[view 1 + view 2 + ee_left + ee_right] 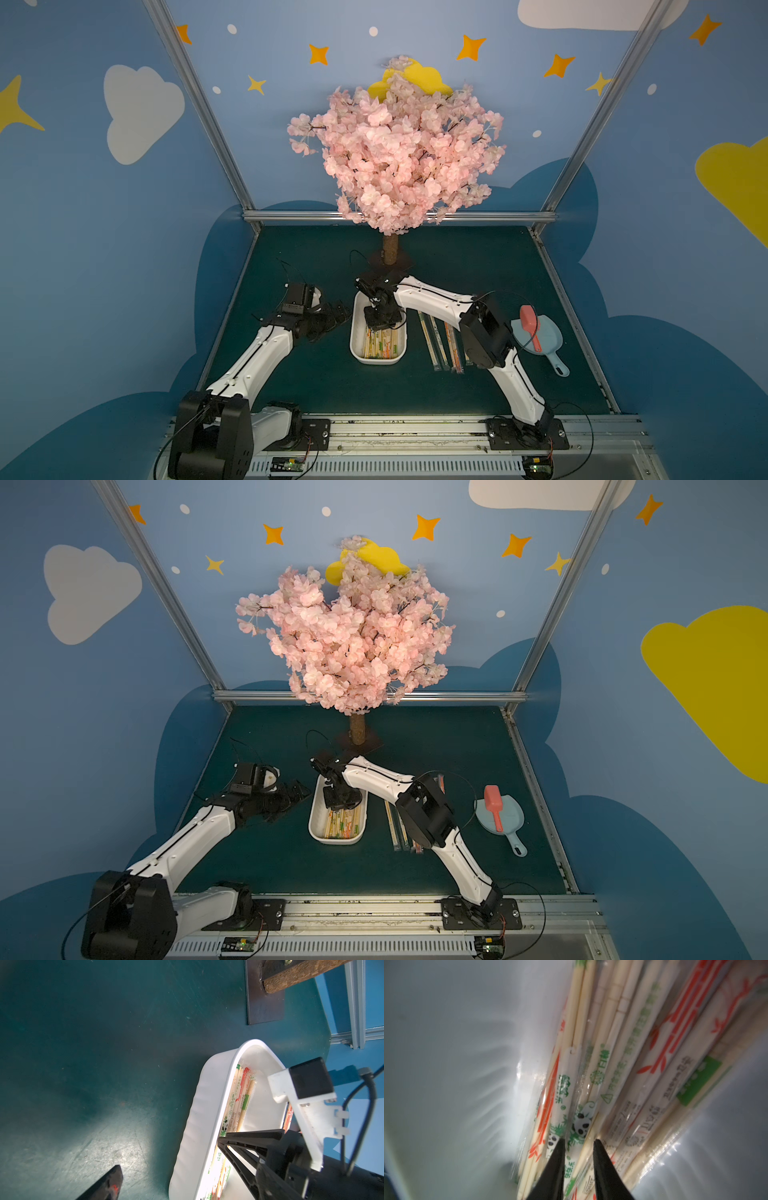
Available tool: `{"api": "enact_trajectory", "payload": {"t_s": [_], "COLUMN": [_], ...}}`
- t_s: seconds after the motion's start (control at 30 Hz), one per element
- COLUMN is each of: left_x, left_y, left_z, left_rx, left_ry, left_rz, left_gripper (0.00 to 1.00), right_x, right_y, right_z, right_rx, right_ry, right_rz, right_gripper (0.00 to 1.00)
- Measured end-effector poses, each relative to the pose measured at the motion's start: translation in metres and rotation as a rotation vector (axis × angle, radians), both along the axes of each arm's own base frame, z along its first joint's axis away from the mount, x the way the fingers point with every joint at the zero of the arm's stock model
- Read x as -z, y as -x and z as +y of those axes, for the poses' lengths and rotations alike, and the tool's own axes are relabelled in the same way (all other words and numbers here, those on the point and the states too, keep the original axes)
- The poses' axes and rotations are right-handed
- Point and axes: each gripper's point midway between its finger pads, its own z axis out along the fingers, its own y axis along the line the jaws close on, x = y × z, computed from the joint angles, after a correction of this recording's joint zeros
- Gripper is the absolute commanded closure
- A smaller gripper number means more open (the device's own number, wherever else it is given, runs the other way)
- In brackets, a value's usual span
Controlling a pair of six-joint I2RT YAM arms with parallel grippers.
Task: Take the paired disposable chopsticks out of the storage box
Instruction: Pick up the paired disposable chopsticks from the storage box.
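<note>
Lying lengthwise in the single white, round-cornered storage box point(376, 360) at the mat's centre, the paired disposable chopsticks point(380, 343) are pale wood in clear sleeves printed orange, green or black, some with pandas. They overlap too much for an exact count, roughly a dozen. At least four loose pairs point(434, 345) lie side by side on the mat at the box's 3 o'clock. The right gripper point(578, 1145) reaches into the box's 12 o'clock end, jaws narrowly parted astride one panda sleeve; whether they pinch it cannot be told. The left gripper point(338, 313) hovers at the box's 9 o'clock, jaws spread wide.
</note>
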Motion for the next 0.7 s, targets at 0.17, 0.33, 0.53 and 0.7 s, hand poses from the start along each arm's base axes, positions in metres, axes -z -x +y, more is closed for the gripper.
{"api": "enact_trajectory", "payload": {"t_s": [0.17, 0.33, 0.53, 0.7], "left_x": [0.000, 0.000, 0.000, 0.000], "left_y": [0.000, 0.000, 0.000, 0.000], "left_z": [0.000, 0.000, 0.000, 0.000], "left_rx": [0.000, 0.000, 0.000, -0.001], "left_ry": [0.000, 0.000, 0.001, 0.001], "left_rz": [0.000, 0.000, 0.000, 0.000], "left_gripper": [0.00, 0.00, 0.00, 0.00], "right_x": [0.005, 0.004, 0.003, -0.006], "right_y": [0.001, 0.001, 0.002, 0.001], "right_z": [0.000, 0.000, 0.001, 0.000], "right_rx": [-0.001, -0.001, -0.004, -0.001], "right_ry": [0.008, 0.005, 0.001, -0.019], "right_rz": [0.010, 0.010, 0.012, 0.011], "right_gripper": [0.82, 0.89, 1.00, 1.00]}}
